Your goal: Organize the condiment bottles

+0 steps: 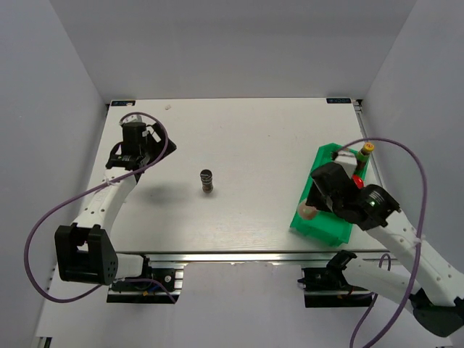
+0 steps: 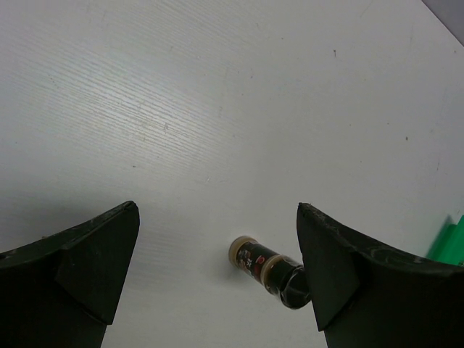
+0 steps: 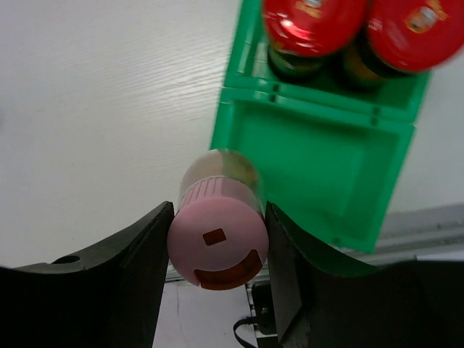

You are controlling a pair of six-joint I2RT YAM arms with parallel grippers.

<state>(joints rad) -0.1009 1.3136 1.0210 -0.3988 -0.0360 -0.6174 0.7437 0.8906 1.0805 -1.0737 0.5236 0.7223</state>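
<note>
The white desk (image 1: 246, 138) carries a green bin (image 1: 322, 226) along its right edge, toward the near-right corner. The left claw (image 2: 217, 210) hangs spread and empty near the far-left corner. The right claw (image 3: 218, 210) pinches the pink-capped jar (image 3: 217, 243) at the bin's near end. Two red-lidded jars (image 3: 312, 22) sit in its farther compartment, and a black-capped brown bottle (image 2: 264, 272) stands mid-desk

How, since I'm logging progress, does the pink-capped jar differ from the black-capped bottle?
The pink-capped jar is gripped by the right end effector beside the green bin; the black-capped bottle sits ungripped on the table. The jar's body is pale, the bottle's dark. Both are capped.
</note>
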